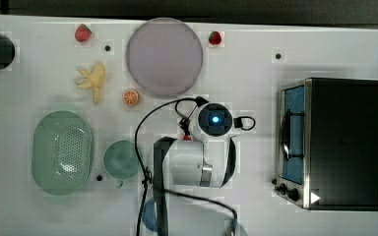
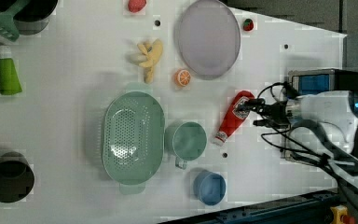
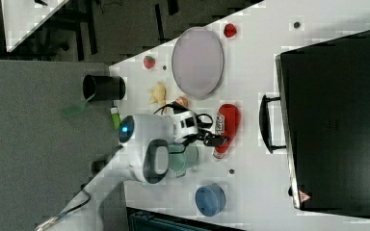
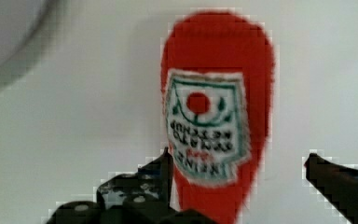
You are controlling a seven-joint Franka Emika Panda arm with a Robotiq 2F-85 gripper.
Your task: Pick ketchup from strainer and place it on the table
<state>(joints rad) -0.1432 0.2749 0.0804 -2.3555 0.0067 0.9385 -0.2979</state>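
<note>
The gripper (image 4: 237, 186) is wide open and holds nothing; the ketchup (image 2: 233, 116) lies on the table (image 2: 65, 116) just below it, its long axis crossing between the fingers

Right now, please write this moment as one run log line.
ketchup: lying on table, outside strainer | gripper: open, fingers either side of bottle | strainer: empty | place step: looks done

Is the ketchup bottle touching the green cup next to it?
Apart. In the left view, white table shows between the ketchup bottle and the green cup.
</note>
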